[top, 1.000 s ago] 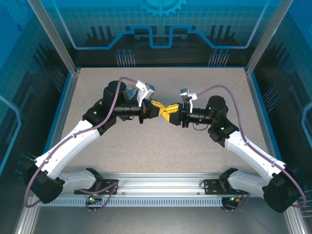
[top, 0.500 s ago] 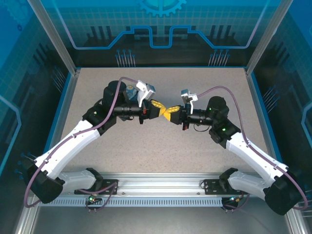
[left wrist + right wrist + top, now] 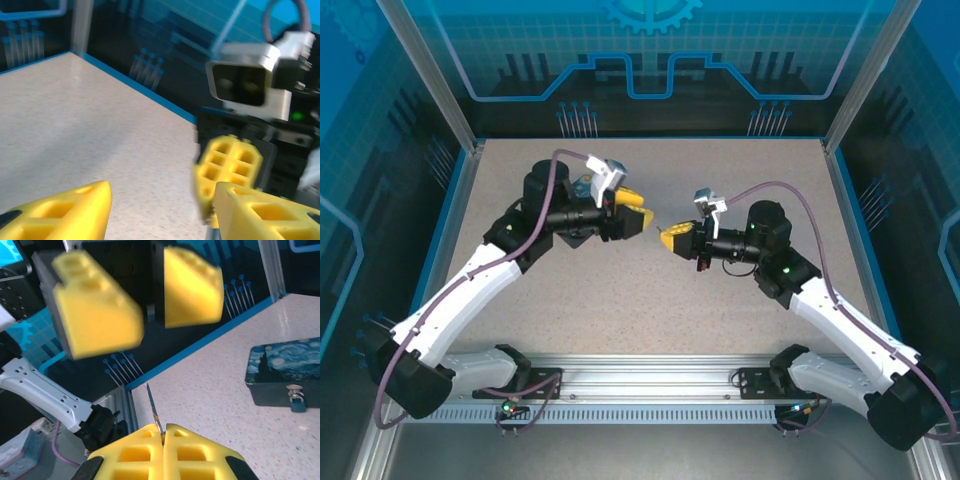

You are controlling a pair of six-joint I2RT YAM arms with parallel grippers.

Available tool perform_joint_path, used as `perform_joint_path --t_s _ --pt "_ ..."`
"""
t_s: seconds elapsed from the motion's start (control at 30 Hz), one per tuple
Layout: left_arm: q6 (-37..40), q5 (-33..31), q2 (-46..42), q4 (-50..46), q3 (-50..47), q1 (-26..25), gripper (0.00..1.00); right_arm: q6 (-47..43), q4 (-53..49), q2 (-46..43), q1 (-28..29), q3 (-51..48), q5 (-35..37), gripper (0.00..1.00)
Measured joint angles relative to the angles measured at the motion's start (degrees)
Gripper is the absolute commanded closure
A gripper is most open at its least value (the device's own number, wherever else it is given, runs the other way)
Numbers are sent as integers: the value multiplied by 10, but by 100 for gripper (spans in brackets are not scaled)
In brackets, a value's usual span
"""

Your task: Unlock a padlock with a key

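In the right wrist view my right gripper point(image 3: 163, 436) is shut on the key point(image 3: 152, 407), a thin grey metal blade sticking up from between the yellow fingertips. A black box with a starry-night top, lies flat on the table to the right, with a small metal piece on its near side. My left gripper point(image 3: 145, 305) is open across from the key, its two yellow fingers apart and holding nothing. From above, the left gripper point(image 3: 640, 211) and the right gripper point(image 3: 666, 238) face each other over mid-table with a small gap between them.
The speckled table point(image 3: 650, 300) is bounded by a blue rim point(image 3: 650, 138) at the back and transparent walls on the sides. The right arm's wrist camera point(image 3: 250, 82) faces the left gripper at close range.
The two grippers, tip to tip a second ago, have parted. The left one has drawn back to the left and away, and the right one has shifted slightly nearer with the key.
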Motion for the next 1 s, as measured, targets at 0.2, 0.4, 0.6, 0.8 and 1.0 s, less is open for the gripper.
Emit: perform_joint_path --t_s 0.2,0.4,0.6,0.8,1.0 --pt "-40 -83 31 -6 9 81 16 -21 -76 -5 0 0 64 100" --pt "-36 -179 179 -47 79 98 16 -31 -144 5 0 5 122 100" --pt "-36 -256 338 -96 168 98 16 -32 -191 12 0 7 171 100" --pt "-36 -310 428 -136 223 97 16 -33 -213 12 -3 7 190 100" --pt "-36 -336 463 -151 247 92 16 -33 -219 12 -10 7 200 100"
